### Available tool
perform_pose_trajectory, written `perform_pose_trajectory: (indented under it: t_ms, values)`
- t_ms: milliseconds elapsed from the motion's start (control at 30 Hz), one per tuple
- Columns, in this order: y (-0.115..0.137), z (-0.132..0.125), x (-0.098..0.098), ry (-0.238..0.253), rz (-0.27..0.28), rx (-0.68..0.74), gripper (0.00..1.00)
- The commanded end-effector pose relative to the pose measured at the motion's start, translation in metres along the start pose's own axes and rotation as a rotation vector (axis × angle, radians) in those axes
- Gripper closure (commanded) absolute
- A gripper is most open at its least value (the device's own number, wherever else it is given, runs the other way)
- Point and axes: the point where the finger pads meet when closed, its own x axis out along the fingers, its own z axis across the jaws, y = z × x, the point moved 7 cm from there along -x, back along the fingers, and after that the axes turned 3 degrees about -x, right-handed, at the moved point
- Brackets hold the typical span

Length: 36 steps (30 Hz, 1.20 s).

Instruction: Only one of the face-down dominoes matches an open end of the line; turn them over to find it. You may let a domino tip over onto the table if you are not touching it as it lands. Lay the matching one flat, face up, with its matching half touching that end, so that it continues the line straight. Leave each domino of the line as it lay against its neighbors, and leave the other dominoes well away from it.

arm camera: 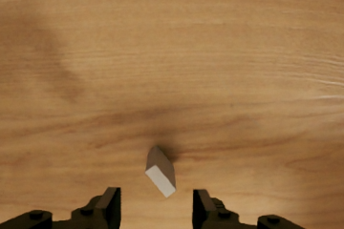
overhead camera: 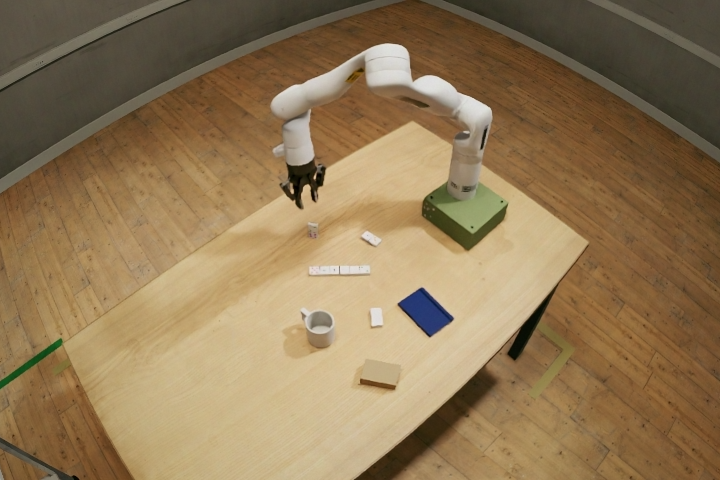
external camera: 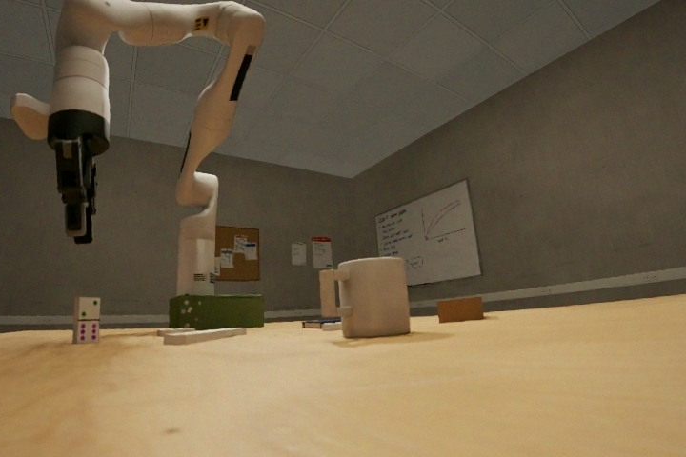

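Note:
A domino stands upright on its short end on the table. In the exterior view its face shows one green pip on the top half and six magenta pips on the lower half. My gripper hangs well above it, partly open and empty; it also shows in the exterior view. In the wrist view the domino stands below, just ahead of the fingers. The line of dominoes lies flat near the table's middle. One loose domino lies flat behind the line. A blank white one lies in front of it.
A grey mug stands in front of the line. A blue notebook lies to its right and a cardboard box nearer the front edge. The arm's green base stands at the back right.

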Motion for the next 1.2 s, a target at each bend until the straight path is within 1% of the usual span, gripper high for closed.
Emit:
perform_pose_trajectory:
  t_ms: [0,800,1167]
  values:
    - [0.0001,-0.0003,-0.0008,0.002,0.001,0.000,0.51]
    - [0.0001,-0.0002,-0.0006,0.001,0.001,-0.005,0.51]
    - [-0.0001,0.0015,0.0015,-0.005,0.004,-0.082,0.51]
